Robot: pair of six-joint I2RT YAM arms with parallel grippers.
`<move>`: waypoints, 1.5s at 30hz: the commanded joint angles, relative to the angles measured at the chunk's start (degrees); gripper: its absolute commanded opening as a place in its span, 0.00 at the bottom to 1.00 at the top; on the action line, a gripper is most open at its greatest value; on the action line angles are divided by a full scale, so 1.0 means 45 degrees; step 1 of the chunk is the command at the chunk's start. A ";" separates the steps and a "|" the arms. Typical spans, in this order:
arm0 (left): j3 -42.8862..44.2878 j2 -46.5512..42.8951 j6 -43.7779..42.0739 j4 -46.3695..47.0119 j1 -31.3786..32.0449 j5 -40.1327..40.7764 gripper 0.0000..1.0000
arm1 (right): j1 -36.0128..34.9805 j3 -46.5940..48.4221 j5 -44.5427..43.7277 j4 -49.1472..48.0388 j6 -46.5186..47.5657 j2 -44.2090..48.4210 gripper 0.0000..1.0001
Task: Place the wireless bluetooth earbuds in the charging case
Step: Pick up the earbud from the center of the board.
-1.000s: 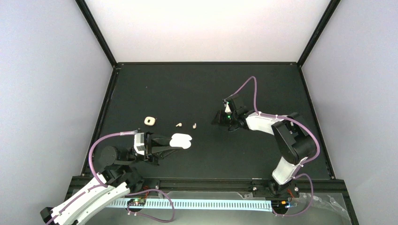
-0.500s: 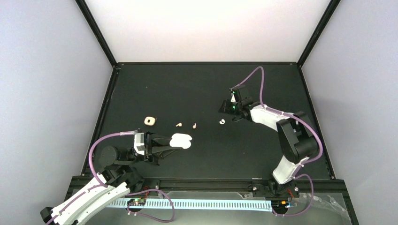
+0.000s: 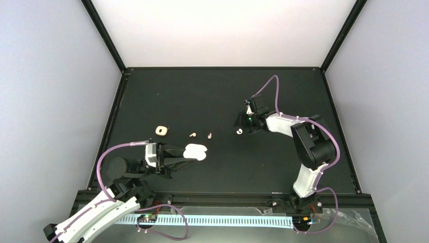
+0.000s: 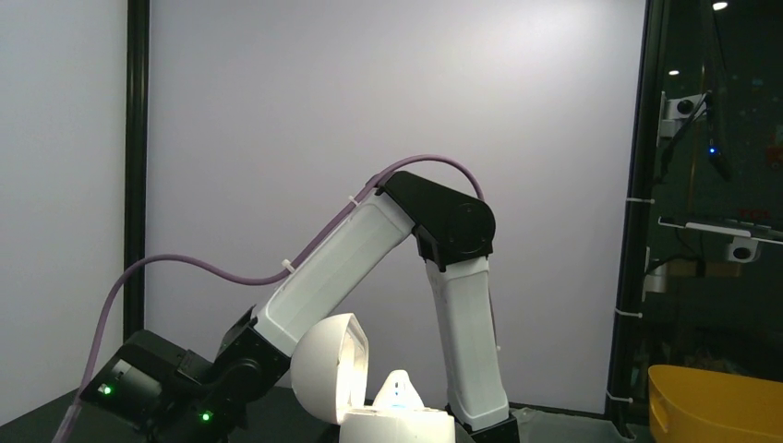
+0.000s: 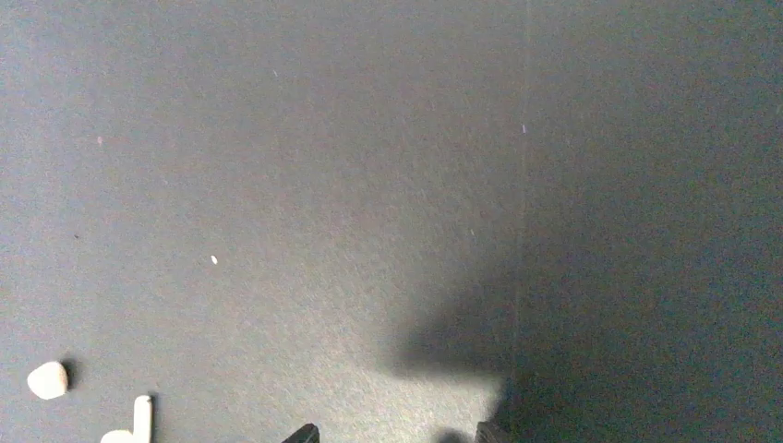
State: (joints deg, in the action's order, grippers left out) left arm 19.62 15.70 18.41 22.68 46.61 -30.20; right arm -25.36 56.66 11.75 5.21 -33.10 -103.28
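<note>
My left claw (image 3: 188, 153) pins the open white plastic charging case (image 3: 196, 152) steady near the black table's (image 3: 202, 91) front edge. My right claw (image 3: 246, 124), part-open and empty, hovers beside a tiny white earbud (image 3: 239, 131).

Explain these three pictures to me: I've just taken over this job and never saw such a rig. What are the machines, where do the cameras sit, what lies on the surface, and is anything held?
Two robot arms are bolted at the near edge of a black table. The wide picture looks down from above and behind them. The other two pictures come from a camera on each wrist.

The left gripper is shut on the white charging case. The left wrist view shows its lid standing open, with the right arm across the table behind it.

The right gripper is open and holds nothing. A white earbud lies on the table beside it. To its left lie a pale earbud and a second pale earbud. Farther left is what looks like a small beige case.
</note>
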 commanded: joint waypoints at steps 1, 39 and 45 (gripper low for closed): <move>0.0074 -0.0093 -0.0077 0.0149 0.0034 0.0074 0.02 | -0.0010 -0.0600 0.0622 -0.0425 -0.0059 0.0078 0.43; -0.0062 -0.0267 0.0084 0.0098 0.0035 0.0014 0.02 | -0.1628 -0.0776 -0.0493 0.2125 0.1577 0.2909 0.42; 0.0072 -0.0262 0.0027 -0.0021 0.0034 0.0002 0.02 | -0.1977 0.0478 -0.0269 0.2727 0.2151 0.1608 0.42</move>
State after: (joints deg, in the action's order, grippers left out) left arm 19.25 15.31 18.74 22.65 46.61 -30.20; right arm -33.63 55.61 11.07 13.61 -26.63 -92.55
